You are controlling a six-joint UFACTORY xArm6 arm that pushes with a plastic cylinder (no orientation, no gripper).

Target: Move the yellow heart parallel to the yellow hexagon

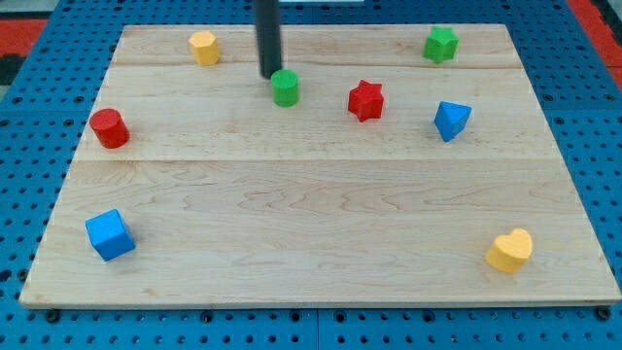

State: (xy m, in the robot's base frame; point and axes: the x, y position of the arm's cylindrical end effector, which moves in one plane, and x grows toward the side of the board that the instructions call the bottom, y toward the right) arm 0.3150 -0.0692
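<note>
The yellow heart [510, 251] lies near the board's bottom right corner. The yellow hexagon [203, 47] sits near the top left of the board. My tip [268, 76] is near the top centre, just left of the green cylinder [285, 87] and right of the yellow hexagon. It is far from the yellow heart.
A red star [365, 100] and a blue triangular block [451, 120] lie right of centre. A green star [440, 45] sits at the top right. A red cylinder [110, 128] is at the left, a blue cube [109, 234] at the bottom left. The wooden board [311, 243] rests on blue pegboard.
</note>
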